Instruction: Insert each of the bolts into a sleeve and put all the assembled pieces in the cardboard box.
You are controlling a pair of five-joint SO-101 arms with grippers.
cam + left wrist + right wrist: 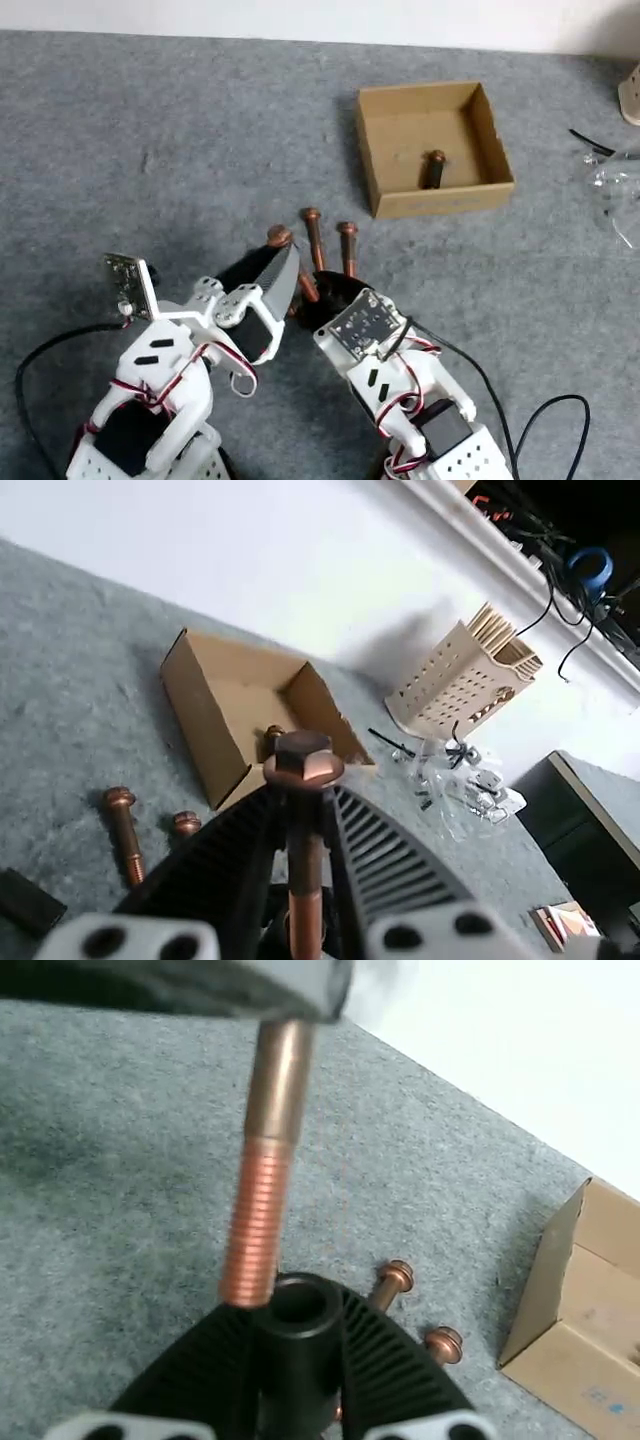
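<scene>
Grey carpet (pixel 150 150) covers the table. The left gripper (pixel 303 792) pinches a copper bolt (pixel 305 825) just below its head, with the threaded end pointing away. The bolt's tip sits at the rim of a black sleeve (pixel 298 1335), not inside it. The right gripper (pixel 297 1312) clamps that sleeve with its open mouth facing the bolt. Two loose bolts (pixel 313 238) lie on the carpet just beyond the grippers. Farther back is the cardboard box (pixel 440 200), with one sleeved bolt (pixel 435 168) inside. A perforated basket (pixel 455 685) stands beyond the box.
</scene>
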